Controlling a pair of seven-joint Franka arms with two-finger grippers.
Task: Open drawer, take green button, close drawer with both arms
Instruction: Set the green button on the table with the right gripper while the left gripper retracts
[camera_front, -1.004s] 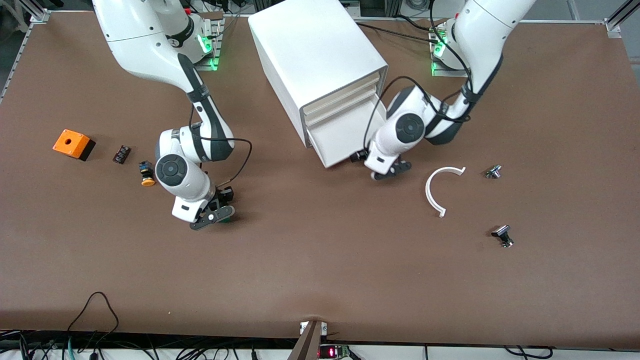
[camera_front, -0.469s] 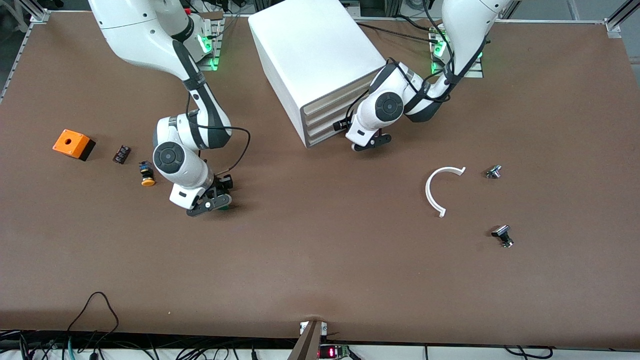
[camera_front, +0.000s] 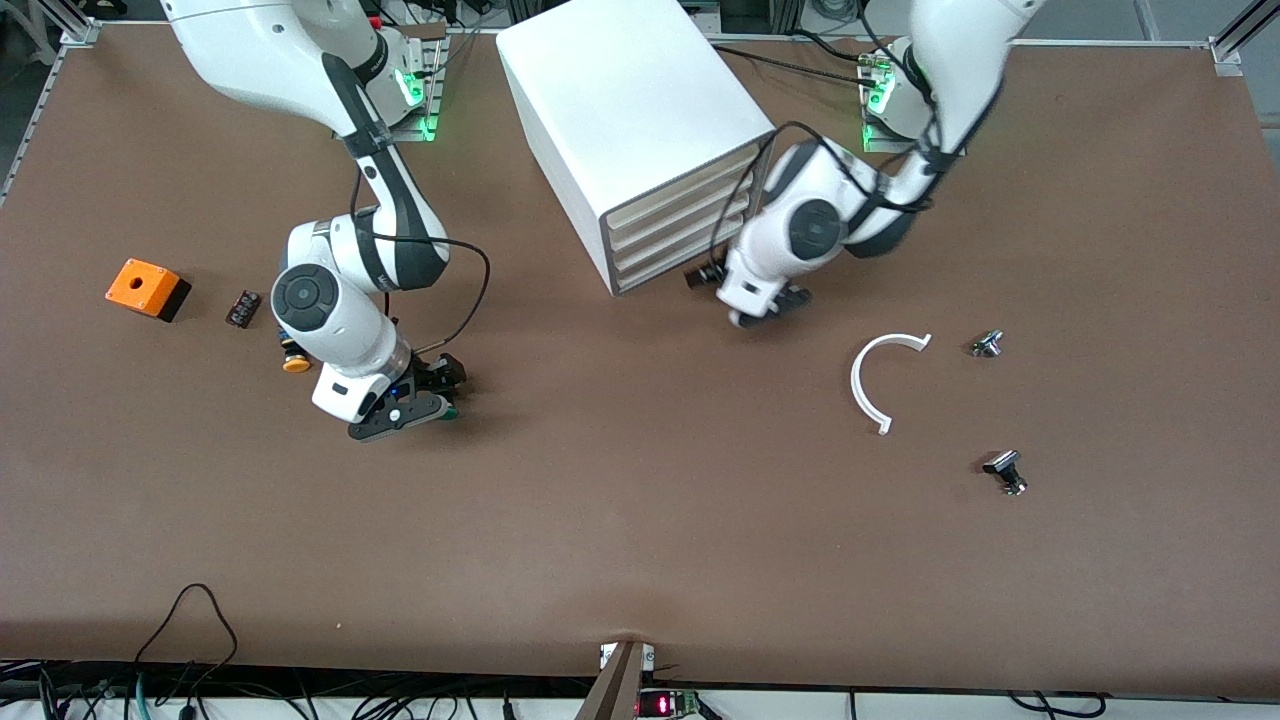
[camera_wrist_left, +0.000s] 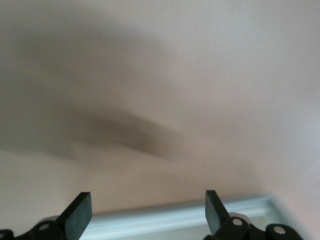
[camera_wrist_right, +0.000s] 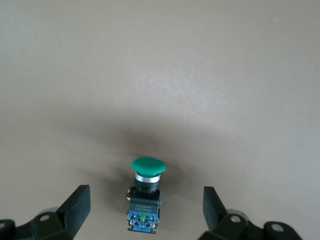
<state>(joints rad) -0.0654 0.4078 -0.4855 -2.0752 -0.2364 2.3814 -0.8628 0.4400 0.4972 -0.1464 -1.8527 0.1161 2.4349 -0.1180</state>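
Lying scattered toward the right arm's end of the bench are an orange box (camera_front: 147, 287) with a round hole, a small dark block (camera_front: 243, 307) beside it, and a yellow-capped button (camera_front: 293, 357) tucked just beside the right arm's wrist. Toward the left arm's end lie a white curved strip (camera_front: 878, 378) and two small metal-and-black parts, one (camera_front: 987, 343) close to the strip's end, the other (camera_front: 1006, 471) nearer the front edge. The white cabinet (camera_front: 640, 110) stands at the middle of the bench's edge by the robots' bases, with all four cream fronts flush; the drawer (camera_front: 680, 268), lowest of them, is pushed in.

The right gripper (camera_front: 400, 415) is raised over bare tabletop, nearer the front edge than the cabinet. Its fingers (camera_wrist_right: 76, 204) are spread wide and released, and the button (camera_wrist_right: 146, 192) lies on the table below them, touching neither, green cap pointing away from the wrist.

The left gripper (camera_front: 762, 306) hangs just in front of the drawer, apart from its face. Its fingers (camera_wrist_left: 79, 214) are spread wide and hold nothing; the left wrist view shows the blurred tabletop and the cabinet's whitish edge between them.
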